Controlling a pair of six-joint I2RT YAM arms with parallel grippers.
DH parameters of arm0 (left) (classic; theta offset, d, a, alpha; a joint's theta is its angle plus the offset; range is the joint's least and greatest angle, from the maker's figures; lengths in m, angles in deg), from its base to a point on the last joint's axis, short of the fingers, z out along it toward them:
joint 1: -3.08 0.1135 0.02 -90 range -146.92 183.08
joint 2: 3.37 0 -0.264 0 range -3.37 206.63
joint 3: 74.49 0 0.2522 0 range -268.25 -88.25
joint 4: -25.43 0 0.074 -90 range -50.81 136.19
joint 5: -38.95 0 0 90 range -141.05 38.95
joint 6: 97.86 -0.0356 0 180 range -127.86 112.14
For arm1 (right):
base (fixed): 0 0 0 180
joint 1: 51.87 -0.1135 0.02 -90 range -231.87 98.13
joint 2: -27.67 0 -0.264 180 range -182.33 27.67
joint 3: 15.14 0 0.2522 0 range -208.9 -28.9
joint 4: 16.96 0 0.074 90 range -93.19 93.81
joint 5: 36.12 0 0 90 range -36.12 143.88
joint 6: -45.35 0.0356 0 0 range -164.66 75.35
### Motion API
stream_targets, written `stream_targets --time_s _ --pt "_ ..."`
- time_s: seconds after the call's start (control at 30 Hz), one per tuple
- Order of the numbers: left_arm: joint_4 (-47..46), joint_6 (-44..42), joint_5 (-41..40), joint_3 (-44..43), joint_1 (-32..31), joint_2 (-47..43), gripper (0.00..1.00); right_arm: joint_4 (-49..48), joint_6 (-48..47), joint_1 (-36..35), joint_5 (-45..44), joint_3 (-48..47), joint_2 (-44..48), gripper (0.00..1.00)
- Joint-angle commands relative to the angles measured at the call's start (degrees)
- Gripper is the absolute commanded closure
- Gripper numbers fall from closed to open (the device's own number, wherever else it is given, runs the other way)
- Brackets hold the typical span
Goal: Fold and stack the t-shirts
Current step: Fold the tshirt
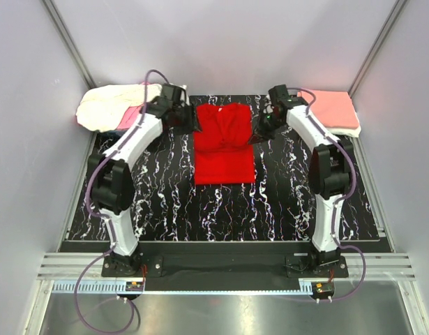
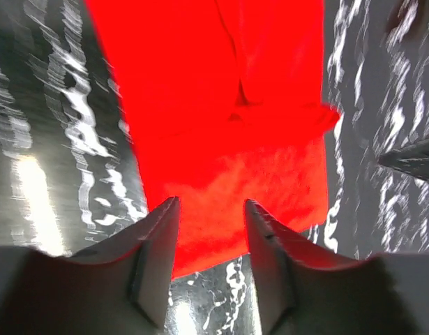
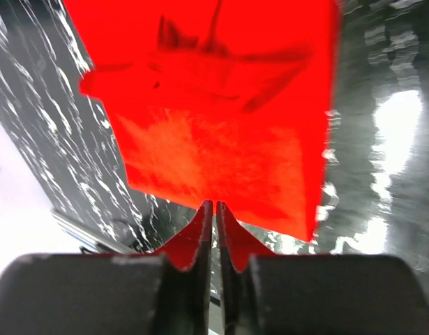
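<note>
At table centre, shifted toward 12 o'clock, the red shirt (image 1: 224,143) lies flat as a narrow rectangle, long axis running 12 to 6, sleeves apparently turned in.

**Grippers**
- The left gripper (image 1: 191,120) is at the shirt's 9 o'clock edge, near the far corner. Its jaws stand roughly half open and grasp nothing. In the wrist view, cloth shows beyond the gap.
- The right gripper (image 1: 259,131) is at the 3 o'clock edge. Its jaws are drawn to a thin slit with the tips above the hem. No cloth is pinched there.

**Hazards**
1. Uneven hold. If one side lifts while the other has no cloth, the shirt is likely to skew and the tucked sleeves to spill out.
2. Shallow bite. Catching only the top layer would peel the layers apart instead of carrying the fold.
3. Lowering the tips. Both sets of tips sit well above the table (image 1: 270,202), but once lowered, a sideways drag could scrape it or bunch the hem.

**Edges and room**
- The widest open room lies toward 6 o'clock, between the shirt and the arm bases.
- At 10 o'clock the cream pile (image 1: 109,105) lies just beside the left arm.
- At 2 o'clock the salmon stack (image 1: 336,108) lies just beside the right arm. A wide elbow swing could disturb either.
- The walls (image 1: 33,139) close in at 9, 12 and 3 o'clock.
</note>
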Motion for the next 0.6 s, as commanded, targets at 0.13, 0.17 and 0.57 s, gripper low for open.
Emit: stream_targets --time_s 0.13,0.17,0.57 --pt "-4.08 -1.41 -0.14 5.09 -5.71 6.49 0.57 -3.57 -1.58 -3.77 0.53 2.65 -5.26 0.95" --pt "-4.16 -1.5 -0.41 5.27 -5.89 7.1 0.57 -3.74 -1.31 -3.77 0.53 2.39 -6.39 0.95" --pt "9.09 -7.92 -5.86 -22.91 -3.96 25.9 0.46 3.1 -1.05 -0.79 -5.09 -24.35 -24.41 0.94"
